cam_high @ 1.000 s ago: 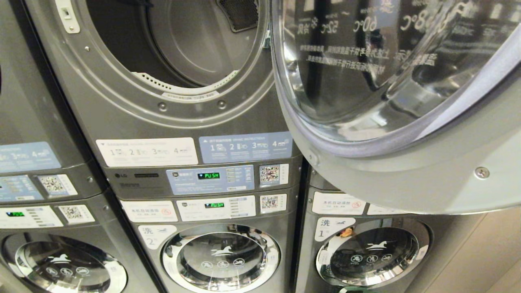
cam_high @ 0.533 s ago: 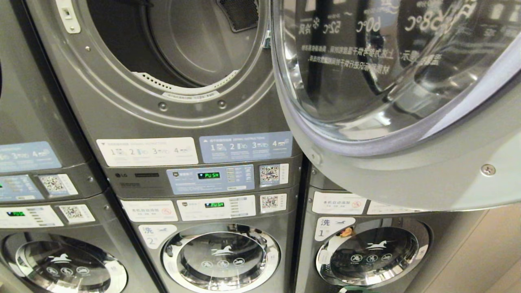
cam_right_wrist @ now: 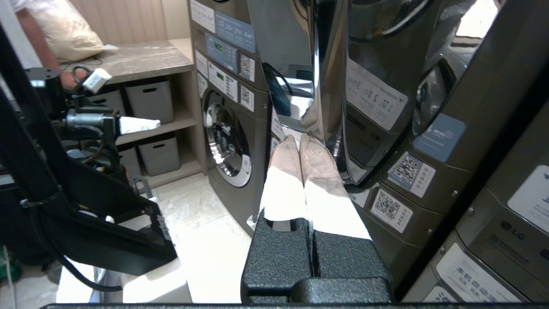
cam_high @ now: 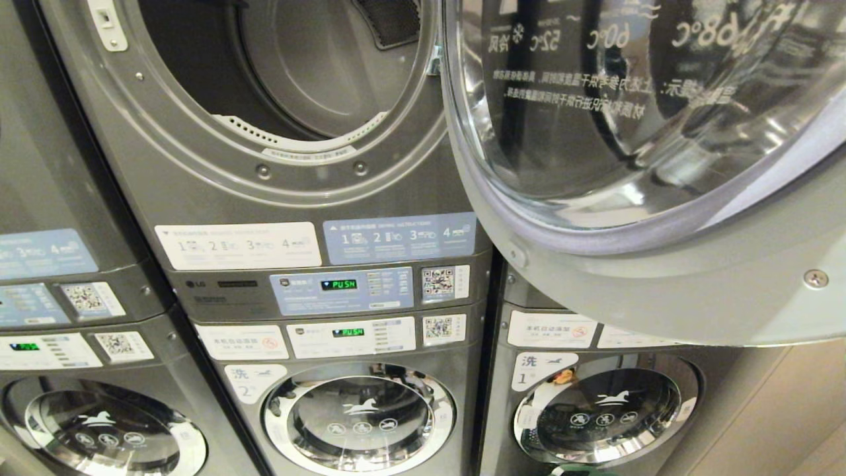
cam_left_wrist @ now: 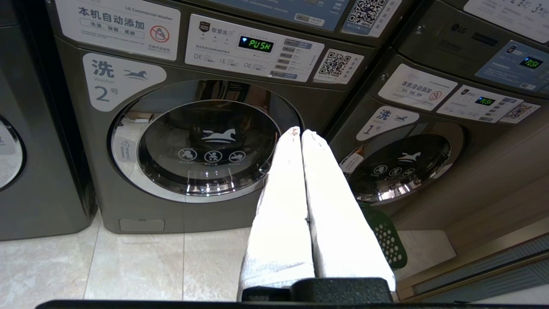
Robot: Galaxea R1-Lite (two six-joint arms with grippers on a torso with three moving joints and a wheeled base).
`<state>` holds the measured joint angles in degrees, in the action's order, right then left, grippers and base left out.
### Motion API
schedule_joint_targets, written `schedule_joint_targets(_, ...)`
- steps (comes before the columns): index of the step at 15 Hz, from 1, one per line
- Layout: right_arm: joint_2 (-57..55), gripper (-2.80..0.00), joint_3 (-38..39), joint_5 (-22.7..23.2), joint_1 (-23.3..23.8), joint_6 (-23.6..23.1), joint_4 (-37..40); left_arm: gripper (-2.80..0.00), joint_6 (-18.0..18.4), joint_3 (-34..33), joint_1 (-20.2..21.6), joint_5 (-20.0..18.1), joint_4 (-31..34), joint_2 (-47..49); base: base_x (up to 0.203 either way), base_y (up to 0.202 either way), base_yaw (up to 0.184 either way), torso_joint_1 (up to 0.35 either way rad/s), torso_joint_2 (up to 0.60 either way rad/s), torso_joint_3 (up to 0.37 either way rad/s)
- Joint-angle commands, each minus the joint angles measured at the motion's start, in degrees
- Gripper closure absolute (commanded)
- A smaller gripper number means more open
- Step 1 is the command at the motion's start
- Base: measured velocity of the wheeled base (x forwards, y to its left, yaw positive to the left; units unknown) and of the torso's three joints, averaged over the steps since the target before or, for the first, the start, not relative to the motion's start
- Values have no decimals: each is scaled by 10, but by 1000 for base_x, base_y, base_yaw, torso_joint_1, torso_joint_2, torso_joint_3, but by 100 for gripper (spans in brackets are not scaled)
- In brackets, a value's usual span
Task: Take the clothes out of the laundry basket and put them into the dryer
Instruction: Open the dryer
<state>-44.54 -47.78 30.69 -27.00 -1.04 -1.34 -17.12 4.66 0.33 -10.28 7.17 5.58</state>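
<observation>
The dryer [cam_high: 291, 66] stands open in the head view, and the part of its grey drum that shows is bare. Its round glass door [cam_high: 628, 99] hangs swung out to the right. My right gripper [cam_right_wrist: 299, 138] is shut on nothing, its white-wrapped tips at the edge of that door [cam_right_wrist: 330, 86]. My left gripper [cam_left_wrist: 301, 132] is shut and holds nothing, parked low in front of the washers. A green perforated corner of the laundry basket [cam_left_wrist: 386, 240] shows on the floor beside it. No clothes are in view.
Washers 2 [cam_high: 360, 416] and 1 [cam_high: 605, 410] sit under the dryers, with lit control panels [cam_high: 340, 287] between. In the right wrist view, a shelf with grey bins [cam_right_wrist: 150, 101], a person's arm [cam_right_wrist: 34, 34] and my left arm [cam_right_wrist: 92, 122] lie beyond the pale tiled floor.
The dryer door has swung a little further to the right. The machines and the left arm have not moved.
</observation>
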Motion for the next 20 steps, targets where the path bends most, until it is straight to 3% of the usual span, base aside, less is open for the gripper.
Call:
schedule_joint_targets(1,5,0,4,-1,0,-1,0,0,-1,0,0,0,0,1,0,0,0,0,0,0)
schedule_joint_targets(12,37,0,42,-61,0,1,0,0,-1,0,0,-1,0,2,0,0,0,0,0,0)
schedule_joint_targets(14,44,0,40,-45,-4,4,0,0,-1,0,0,-2,0,2,0,0,0,0,0,0)
schedule_joint_targets(17,42,0,33,20,-4,7,0,0,-1,0,0,-2,0,2,0,0,0,0,0,0)
schedule_joint_targets(20,25,0,24,41,-4,7,-1,0,0,0,0,-2,0,2,0,0,0,0,0,0)
